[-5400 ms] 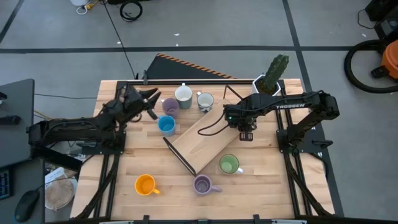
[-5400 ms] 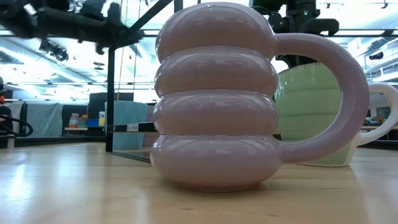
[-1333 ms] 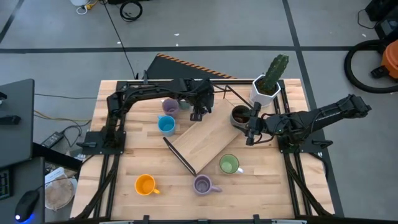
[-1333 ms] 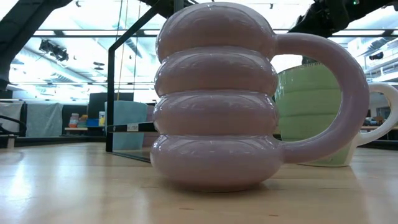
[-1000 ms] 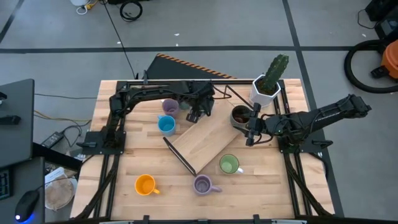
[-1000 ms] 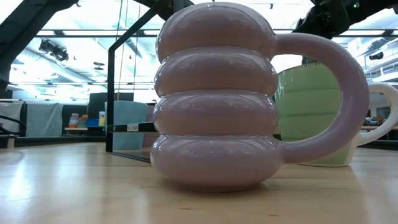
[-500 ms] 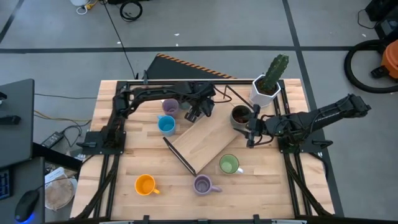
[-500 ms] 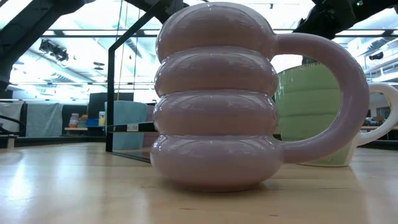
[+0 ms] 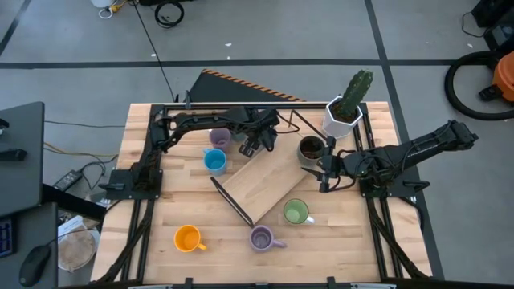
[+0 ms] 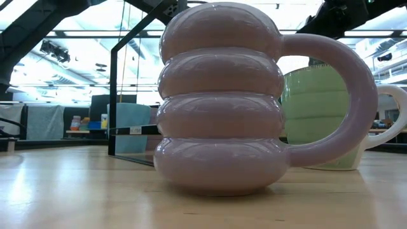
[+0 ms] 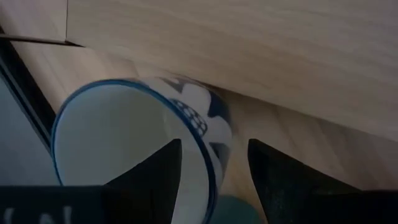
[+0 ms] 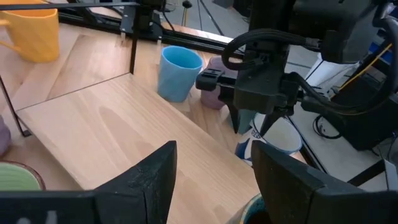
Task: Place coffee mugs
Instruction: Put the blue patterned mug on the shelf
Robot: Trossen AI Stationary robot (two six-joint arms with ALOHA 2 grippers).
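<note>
Wooden slats make up the tabletop (image 9: 144, 217), with a raised light wood board (image 9: 261, 181) lying askew at its centre on a thin black frame. We see our left end effector (image 9: 255, 143) reached across to the board's far corner, its fingers (image 11: 152, 180) parted narrowly over the rim of a white mug with blue pattern (image 11: 134, 143): one fingertip sits inside the mug, the other outside its wall. From the right wrist view the same mug (image 12: 273, 140) stands directly beneath that end effector. Just beside it on the left arm's side are a lilac mug (image 9: 218, 136) and a blue mug (image 9: 214, 161).

Our right end effector (image 9: 324, 167) hangs at the board's right edge, fingers (image 12: 146, 180) about half open and empty, with the dark brown mug (image 9: 310, 149) just beside it and the white pot with a cactus (image 9: 344, 114) beyond that.

Well forward of both end effectors stand a green mug (image 9: 296, 212), a second lilac mug (image 9: 262, 238) of stacked rings, and an orange mug (image 9: 187, 238).
</note>
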